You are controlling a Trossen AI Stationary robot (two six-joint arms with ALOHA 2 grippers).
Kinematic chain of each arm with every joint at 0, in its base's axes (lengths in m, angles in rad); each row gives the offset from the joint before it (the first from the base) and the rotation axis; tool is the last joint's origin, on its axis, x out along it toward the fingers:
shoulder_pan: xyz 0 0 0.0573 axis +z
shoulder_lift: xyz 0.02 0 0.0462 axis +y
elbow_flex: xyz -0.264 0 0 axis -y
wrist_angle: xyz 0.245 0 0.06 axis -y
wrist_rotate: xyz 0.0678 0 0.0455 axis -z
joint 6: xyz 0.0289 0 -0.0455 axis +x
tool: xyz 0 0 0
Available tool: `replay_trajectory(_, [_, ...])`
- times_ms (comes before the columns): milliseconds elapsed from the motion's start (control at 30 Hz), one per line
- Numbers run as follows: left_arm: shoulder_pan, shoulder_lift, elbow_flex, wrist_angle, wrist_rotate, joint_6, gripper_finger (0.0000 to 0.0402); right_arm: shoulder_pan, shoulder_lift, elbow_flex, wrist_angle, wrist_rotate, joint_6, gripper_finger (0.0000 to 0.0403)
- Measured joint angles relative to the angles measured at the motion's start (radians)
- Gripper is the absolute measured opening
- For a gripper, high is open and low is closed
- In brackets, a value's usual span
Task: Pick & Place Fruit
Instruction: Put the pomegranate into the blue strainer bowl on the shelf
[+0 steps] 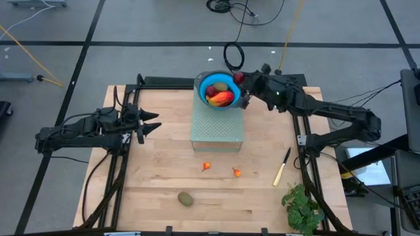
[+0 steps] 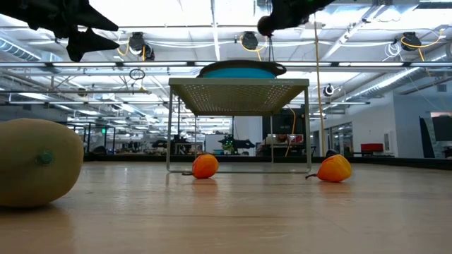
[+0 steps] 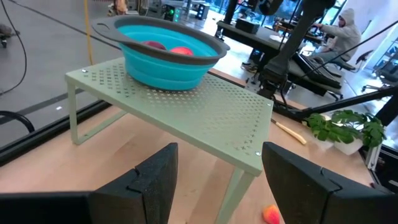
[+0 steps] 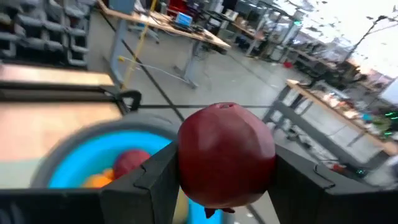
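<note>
My right gripper (image 1: 241, 81) hangs over the far right rim of the blue bowl (image 1: 209, 81), shut on a dark red round fruit (image 4: 227, 154). The bowl stands on a pale green perforated shelf (image 1: 218, 124) and holds an orange-red oblong (image 1: 222, 99), a greenish piece and a dark red one. Two tiny orange-red pieces (image 1: 206, 166) (image 1: 237, 172) and a brownish-green oval (image 1: 186, 198) lie on the table. My left gripper (image 1: 155, 124) waits open, raised, left of the shelf. My right gripper pinches the dark red fruit across its widest part (image 4: 186, 155), one finger (image 4: 152, 180) on each side. In the low view (image 2: 266, 25) the fruit is lifted clear, well above the bowl's rim. Its top dimple (image 4: 225, 106) faces away from the wrist.
A yellow-handled knife (image 1: 282, 167) lies right of the small pieces, and a leafy green bunch (image 1: 302, 208) sits at the near right corner. The middle of the table near the shelf is bare wood. Black arm frames run along both table sides.
</note>
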Motion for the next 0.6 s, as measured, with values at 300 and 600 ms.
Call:
replay_trajectory(300, [0.000,0.000,0.000,0.000,-0.002,0.000,0.0234,-0.083,0.101,0.099,-0.062,-0.195,0.157,0.0196])
replay_trajectory(600, [0.000,0.000,0.000,0.000,-0.003,0.008,0.0235,-0.129,0.174,0.103,-0.068,-0.311,0.238,0.0196])
